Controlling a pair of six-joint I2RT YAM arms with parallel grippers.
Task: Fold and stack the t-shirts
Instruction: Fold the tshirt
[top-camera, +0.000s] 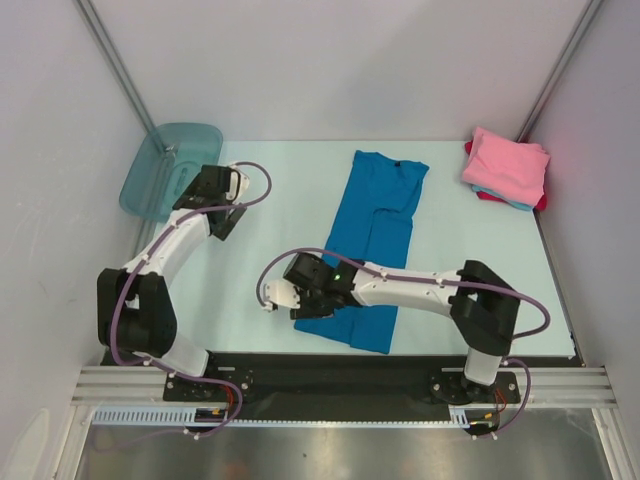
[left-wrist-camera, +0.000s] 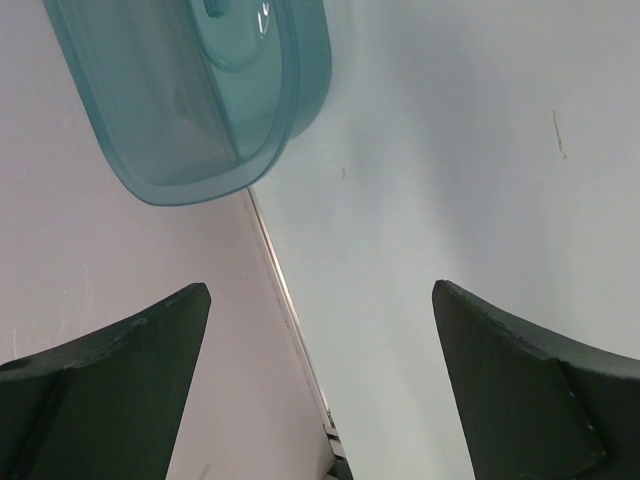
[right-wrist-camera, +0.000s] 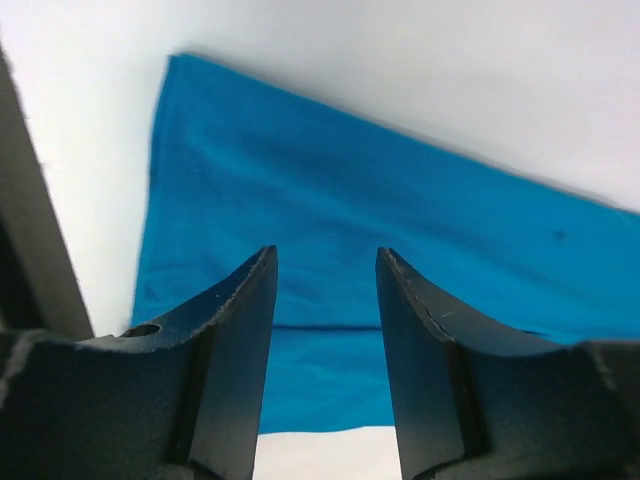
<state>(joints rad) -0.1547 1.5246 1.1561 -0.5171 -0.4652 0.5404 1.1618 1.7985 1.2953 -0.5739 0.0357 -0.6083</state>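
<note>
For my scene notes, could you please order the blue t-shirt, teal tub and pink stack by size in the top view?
1. blue t-shirt
2. teal tub and pink stack: look alike, not ranked.

Bright blue t-shirt (top-camera: 375, 215), folded into a long strip, lying flat centrally, pink t-shirt (top-camera: 505, 165) topping folded stack (top-camera: 520, 203), far right corner

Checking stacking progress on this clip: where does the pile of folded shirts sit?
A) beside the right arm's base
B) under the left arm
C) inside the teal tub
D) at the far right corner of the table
D: the pink-topped pile rests at the far right corner of the table, while the blue t-shirt lies stretched out mid-table.
</note>
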